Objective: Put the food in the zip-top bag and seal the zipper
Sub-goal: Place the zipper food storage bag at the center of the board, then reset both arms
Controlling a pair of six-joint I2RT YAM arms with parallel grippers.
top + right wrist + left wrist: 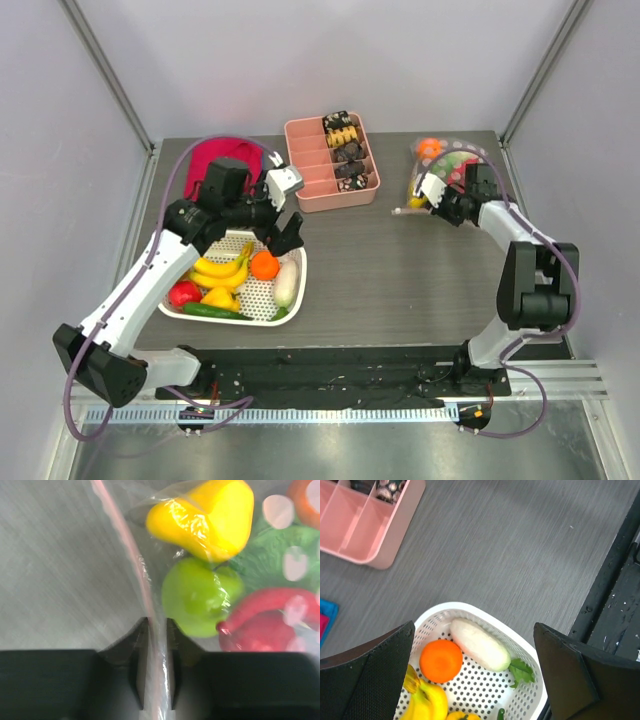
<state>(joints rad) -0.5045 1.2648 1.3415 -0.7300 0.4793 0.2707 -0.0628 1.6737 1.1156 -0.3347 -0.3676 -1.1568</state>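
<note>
Jaws of my right gripper (157, 635) stand nearly together, with the zipper (130, 542) running up between the pads. Whether they press it or only flank it, I cannot tell. The strip curves away along the edge of the zip-top bag (452, 165). Behind the film, nearest the strip: yellow pepper (205, 517), with green apple (200, 597) just beside it. Red fruit (265, 625) lies against the apple, green lettuce (280, 545) is beyond, and bagged orange (429, 147) sits at the far end. The bag lies on the table (400, 280), right of the pink tray (308, 170) and apart from it.

Jaws of my left gripper (475, 645) are spread wide, nothing between them. It hangs over the white mesh basket (470, 607), which sits in front and left of the pink tray. Under the gap: basket orange (441, 660) and white radish (480, 644), touching. Farther from the tray in the same basket: bananas (220, 268), a second red piece (183, 293), cucumber (210, 311). Small cloth items fill the tray's right-hand compartments. Red cloth (205, 160) is left of the tray, partly behind my left arm.
</note>
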